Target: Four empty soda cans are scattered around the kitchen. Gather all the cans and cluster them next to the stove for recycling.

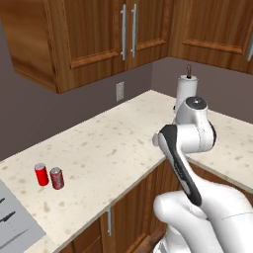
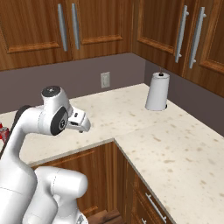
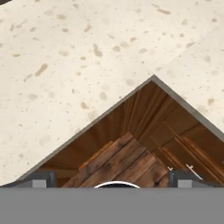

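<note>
Speckled counter [image 1: 108, 148] bends at its inner corner beneath the wide, empty pincer [image 3: 112, 181].

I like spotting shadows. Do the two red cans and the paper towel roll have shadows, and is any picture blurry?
Left base view: the two red soda cans cast hardly any shadow on the countertop, lit flat and even. Right base view: the paper towel roll has a thin dark rim at its foot. Hand view: the counter's speckles look soft, slightly blurred; no glare anywhere.
</note>
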Robot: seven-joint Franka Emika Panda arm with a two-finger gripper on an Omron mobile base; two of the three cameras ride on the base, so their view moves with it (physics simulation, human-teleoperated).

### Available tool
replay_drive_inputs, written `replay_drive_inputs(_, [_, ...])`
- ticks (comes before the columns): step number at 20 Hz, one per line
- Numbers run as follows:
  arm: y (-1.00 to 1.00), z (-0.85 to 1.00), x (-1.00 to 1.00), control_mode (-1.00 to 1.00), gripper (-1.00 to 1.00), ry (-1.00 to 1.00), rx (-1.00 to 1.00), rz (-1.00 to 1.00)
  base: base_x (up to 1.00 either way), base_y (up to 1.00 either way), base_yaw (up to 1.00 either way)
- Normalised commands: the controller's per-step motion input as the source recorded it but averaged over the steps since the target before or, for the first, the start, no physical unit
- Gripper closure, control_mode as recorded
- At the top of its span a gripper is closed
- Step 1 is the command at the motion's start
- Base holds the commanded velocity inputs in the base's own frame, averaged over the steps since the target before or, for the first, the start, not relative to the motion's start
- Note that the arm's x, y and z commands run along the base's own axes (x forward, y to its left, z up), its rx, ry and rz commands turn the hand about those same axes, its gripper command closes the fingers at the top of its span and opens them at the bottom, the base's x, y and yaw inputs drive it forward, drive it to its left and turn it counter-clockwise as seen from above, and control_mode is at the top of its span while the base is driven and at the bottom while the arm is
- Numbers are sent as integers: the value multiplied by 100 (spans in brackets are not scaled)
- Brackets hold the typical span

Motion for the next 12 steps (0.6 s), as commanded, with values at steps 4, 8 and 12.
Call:
replay_drive_inputs(4, [0,19,-15,-100,-100,-10,-3,2,0,0,0])
replay_drive_inputs(8, [0,19,-13,-100,-100,-4,-2,1,0,0,0])
replay_drive_inputs(12, [0,18,-16,-100,-100,-4,-1,1,0,0,0])
